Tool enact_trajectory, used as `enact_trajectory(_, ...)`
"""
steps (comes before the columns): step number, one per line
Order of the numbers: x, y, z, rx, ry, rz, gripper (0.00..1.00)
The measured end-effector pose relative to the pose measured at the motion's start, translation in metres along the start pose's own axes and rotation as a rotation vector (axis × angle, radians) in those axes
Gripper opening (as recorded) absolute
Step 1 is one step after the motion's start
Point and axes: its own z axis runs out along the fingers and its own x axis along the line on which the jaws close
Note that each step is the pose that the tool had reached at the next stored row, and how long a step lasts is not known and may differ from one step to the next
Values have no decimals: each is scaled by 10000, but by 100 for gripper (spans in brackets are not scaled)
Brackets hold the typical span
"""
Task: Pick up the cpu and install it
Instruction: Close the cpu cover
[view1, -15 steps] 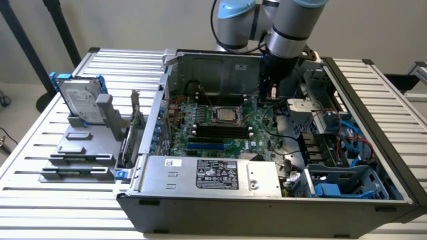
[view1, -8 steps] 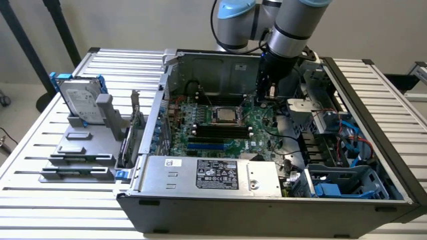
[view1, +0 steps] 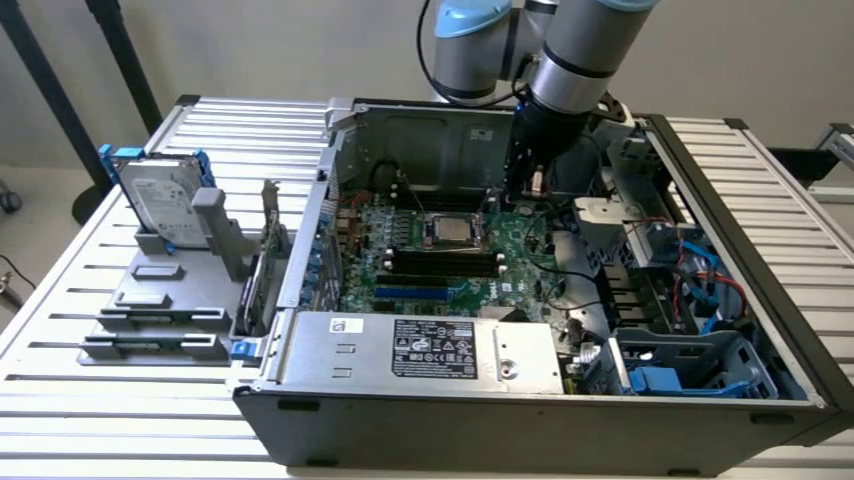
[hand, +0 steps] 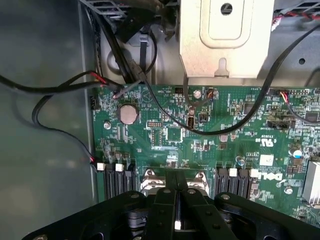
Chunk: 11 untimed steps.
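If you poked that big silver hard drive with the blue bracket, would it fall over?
Maybe. The silver hard drive stands upright on its edge, so it might wobble, though the grey holder props its base. It looks metal, so probably stiff and heavy.

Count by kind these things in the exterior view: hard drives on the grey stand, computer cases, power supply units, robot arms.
Hard drive on the grey stand: 1
Computer case: 1
Power supply unit: 1
Robot arm: 1
Total: 4
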Motion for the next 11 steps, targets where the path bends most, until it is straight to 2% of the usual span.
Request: enact_trajectory(11, -16, -234, 13, 249, 4, 24, 11)
